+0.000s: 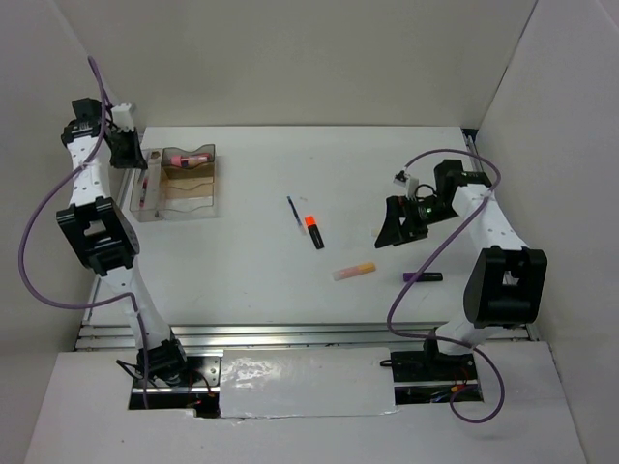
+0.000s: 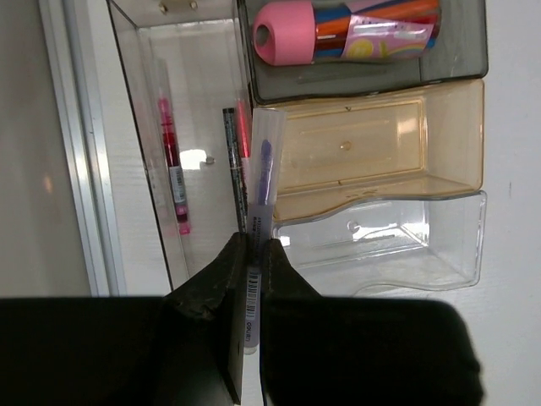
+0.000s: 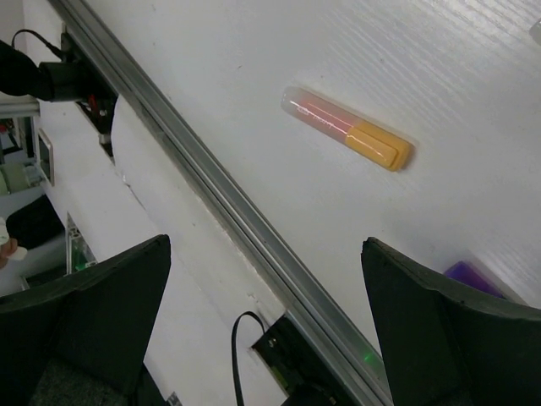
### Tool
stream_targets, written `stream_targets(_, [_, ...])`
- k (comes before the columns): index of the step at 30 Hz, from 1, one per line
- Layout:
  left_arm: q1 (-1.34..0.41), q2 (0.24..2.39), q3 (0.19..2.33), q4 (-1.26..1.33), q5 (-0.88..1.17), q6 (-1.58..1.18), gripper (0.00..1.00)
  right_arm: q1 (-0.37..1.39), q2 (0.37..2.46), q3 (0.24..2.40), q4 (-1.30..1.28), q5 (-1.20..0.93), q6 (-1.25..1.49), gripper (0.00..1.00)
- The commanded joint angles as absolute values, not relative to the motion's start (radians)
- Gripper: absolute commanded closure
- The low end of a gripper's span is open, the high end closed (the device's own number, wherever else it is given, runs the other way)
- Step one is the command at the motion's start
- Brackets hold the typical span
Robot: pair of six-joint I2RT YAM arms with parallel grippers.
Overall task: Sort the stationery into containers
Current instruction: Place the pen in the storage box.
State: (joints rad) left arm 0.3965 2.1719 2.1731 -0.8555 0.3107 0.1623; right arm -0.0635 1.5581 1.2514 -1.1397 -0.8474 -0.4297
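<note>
I hold the left gripper (image 2: 253, 254) clamped on a clear-capped pen (image 2: 264, 161) above the tray (image 2: 483, 144), upper left, to drop it in, while the right gripper (image 3: 266, 313) waits with jaws apart.

The tabletop (image 1: 261, 261) is matt white with a fine streaked grain. A rail (image 3: 211, 199) along its near edge looks like brushed metal with a dull sheen. The tray (image 2: 461, 245) is glossy, smooth plastic, clear in parts, amber and smoky in others, and it catches bright reflections. The pen (image 2: 260, 186) has a clear, shiny plastic cap and a paper-like barcode label. The tube (image 2: 338, 30) has a smooth pink plastic cap and a glossy printed wrap. The marker (image 3: 348, 128) has a translucent plastic body and an opaque, satin yellow-orange cap. The left gripper (image 2: 254, 247) and right gripper (image 3: 264, 245) are matt black plastic.
</note>
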Motion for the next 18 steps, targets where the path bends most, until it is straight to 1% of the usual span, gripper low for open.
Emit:
stream_targets(1, [0.393,2.207,2.148,-0.818,0.281,0.180,1.00,-0.040,1.542,1.266,-1.075,-0.839,-0.396,0.00])
stream_targets(6, [0.405,2.275,2.180,-0.812,0.233,0.147,1.00,-0.006,1.546,1.293,-1.058,-0.809,-0.371,0.00])
stream_targets(7, [0.406,2.286,2.178,-0.808,0.232,0.144,1.00,0.024,1.546,1.296,-1.055,-0.802,-0.362,0.00])
stream_targets(10, [0.408,2.292,2.168,-0.802,0.232,0.147,0.92,0.052,1.546,1.315,-1.039,-0.776,-0.345,0.00])
stream_targets(11, [0.407,2.293,2.166,-0.801,0.233,0.144,0.84,0.075,1.549,1.322,-1.032,-0.767,-0.338,0.00])
stream_targets(12, [0.407,2.292,2.164,-0.798,0.233,0.144,0.81,0.090,1.554,1.341,-1.017,-0.756,-0.330,0.00])
stream_targets(13, [0.407,2.292,2.164,-0.798,0.235,0.143,0.73,0.104,1.557,1.351,-1.006,-0.726,-0.321,0.00])
stream_targets(14, [0.407,2.287,2.163,-0.790,0.235,0.138,0.69,0.136,1.571,1.377,-0.988,-0.710,-0.298,0.00])
stream_targets(15, [0.407,2.283,2.160,-0.785,0.238,0.135,0.59,0.156,1.580,1.394,-0.980,-0.683,-0.288,0.00])
stream_targets(17, [0.408,2.280,2.164,-0.796,0.251,0.133,0.50,0.207,1.614,1.446,-0.968,-0.663,-0.265,0.00])
stream_targets(18, [0.408,2.272,2.167,-0.805,0.259,0.132,0.43,0.224,1.627,1.465,-0.963,-0.658,-0.256,0.01])
